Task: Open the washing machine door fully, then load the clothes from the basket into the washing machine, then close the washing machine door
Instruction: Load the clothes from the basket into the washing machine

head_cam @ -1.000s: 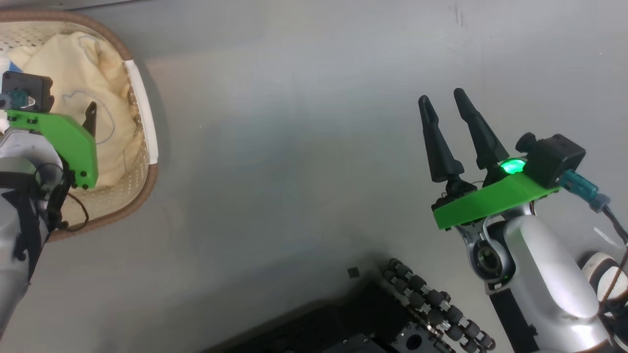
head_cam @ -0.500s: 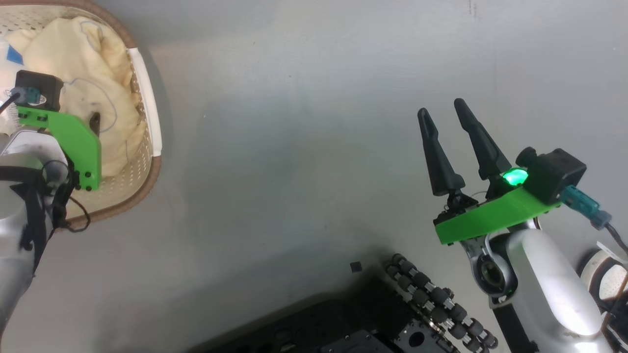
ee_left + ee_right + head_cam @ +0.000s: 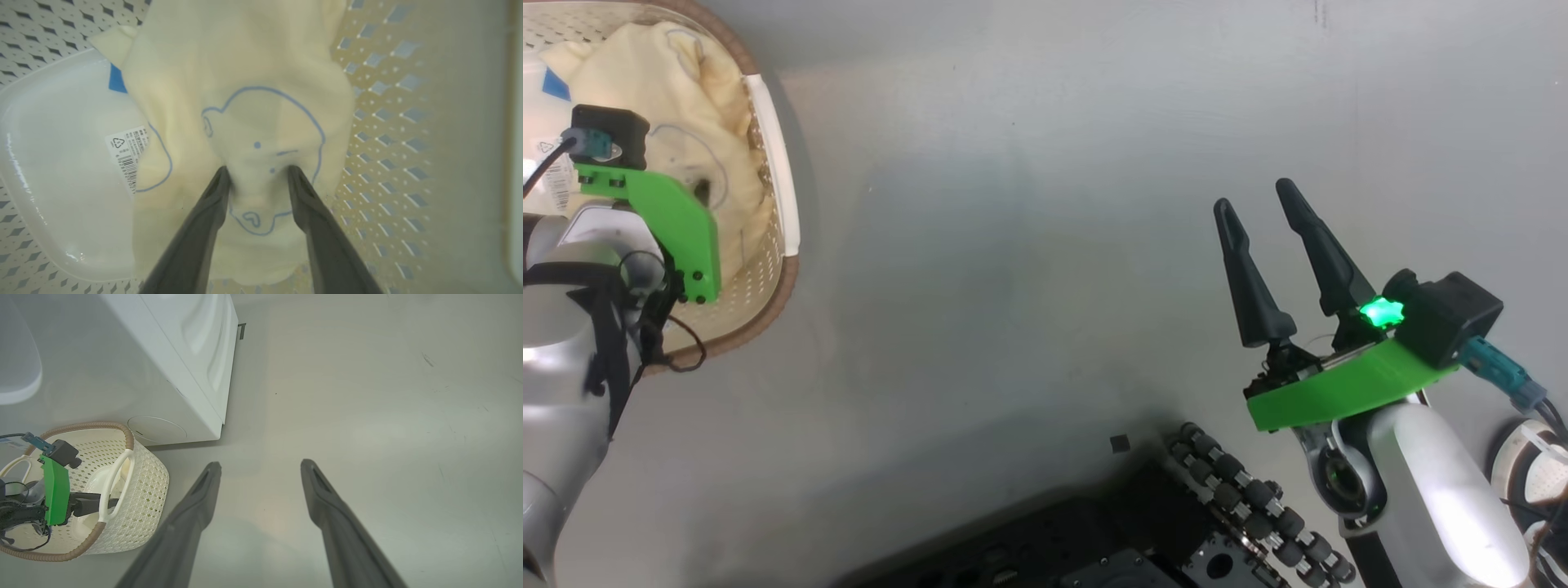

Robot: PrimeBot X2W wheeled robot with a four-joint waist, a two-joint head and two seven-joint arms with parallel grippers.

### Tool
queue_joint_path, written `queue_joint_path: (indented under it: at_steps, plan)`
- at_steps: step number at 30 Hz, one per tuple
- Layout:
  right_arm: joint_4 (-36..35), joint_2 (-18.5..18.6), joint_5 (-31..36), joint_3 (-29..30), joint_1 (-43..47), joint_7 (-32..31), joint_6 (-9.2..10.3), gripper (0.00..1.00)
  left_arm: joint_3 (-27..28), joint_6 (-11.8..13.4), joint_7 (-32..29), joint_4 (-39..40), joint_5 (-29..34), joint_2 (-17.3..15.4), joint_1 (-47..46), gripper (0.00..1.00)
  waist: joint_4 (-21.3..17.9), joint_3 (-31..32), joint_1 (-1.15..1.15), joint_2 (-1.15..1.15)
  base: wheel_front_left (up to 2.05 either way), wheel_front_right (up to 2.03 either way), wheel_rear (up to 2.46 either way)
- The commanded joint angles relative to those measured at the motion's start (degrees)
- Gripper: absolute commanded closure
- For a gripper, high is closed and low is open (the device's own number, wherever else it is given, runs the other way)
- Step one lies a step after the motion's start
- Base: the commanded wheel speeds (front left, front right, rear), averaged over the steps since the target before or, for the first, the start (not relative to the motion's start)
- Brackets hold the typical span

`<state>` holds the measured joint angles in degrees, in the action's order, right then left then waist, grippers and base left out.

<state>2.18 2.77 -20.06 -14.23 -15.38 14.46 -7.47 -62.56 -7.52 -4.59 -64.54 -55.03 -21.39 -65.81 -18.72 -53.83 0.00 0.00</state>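
Observation:
The cream basket (image 3: 768, 282) stands on the floor at the upper left of the head view, and in the right wrist view the basket (image 3: 143, 490) sits beside the white washing machine (image 3: 184, 355). A pale cream garment (image 3: 261, 102) with a blue bear outline lies in it. My left gripper (image 3: 257, 173) is down in the basket, open, its fingertips pressed into the garment with a fold bulging between them. My right gripper (image 3: 1258, 204) hangs open over bare floor with nothing between its fingers. The washing machine door is partly in view.
A white plastic container in the basket carries a label sticker (image 3: 126, 153) left of the garment. My black base with its rollers (image 3: 1241, 506) fills the lower middle of the head view. Grey floor (image 3: 1013, 245) stretches between the basket and my right arm.
My left gripper has sunk further into the garment, and its finger is now mostly hidden behind the green mount. The head view has shifted slightly. The right gripper stays open.

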Motion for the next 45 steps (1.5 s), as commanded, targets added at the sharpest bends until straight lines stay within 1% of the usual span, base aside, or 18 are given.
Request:
queue_joint_path:
  at_steps: [1, 5, 11, 31, 38, 45]
  plan:
    - [-1.7, 0.1, 0.3, -0.7, 3.0, 0.5, -0.02, 0.00, 0.4, 0.0, 0.0, 0.2, -0.6, -1.1, -1.1, 1.00, 0.1, 0.0, 0.00, 0.00, 0.00, 0.00, 0.00]
    - [-1.9, 0.1, 0.6, -0.5, 3.0, 0.5, -0.02, 0.00, -1.1, 0.0, 0.1, 0.3, -2.0, -0.9, -1.8, 1.00, 0.3, -0.1, 0.00, 0.00, 0.00, 0.00, 0.00]
    - [-1.4, 0.1, 0.4, -0.8, 2.0, 0.5, -0.02, 0.00, -2.9, 0.0, 0.6, 0.3, -4.2, -1.6, -2.4, 1.00, 0.5, -0.1, 0.00, 0.00, 0.00, 0.00, 0.00]
    - [3.0, 0.1, -1.5, -2.2, -5.6, 0.5, -0.02, 0.00, -7.9, 0.0, 4.0, 3.5, -8.9, -5.8, -2.9, 1.00, 1.2, 2.4, 0.00, 0.00, 0.00, 0.00, 0.00]
    - [4.7, 0.1, -0.6, -1.2, -6.4, 0.5, -0.02, 0.00, -9.1, 0.0, 6.8, 4.9, -9.8, -5.3, -0.4, 1.00, 3.4, 5.9, 0.00, 0.00, 0.00, 0.00, 0.00]
    - [6.4, 0.1, 0.5, -0.1, -6.2, 0.5, -0.02, 0.00, -9.9, 0.0, 11.8, 5.0, -9.7, -4.4, 3.1, 1.00, 6.3, 10.7, 0.00, 0.00, 0.00, 0.00, 0.00]
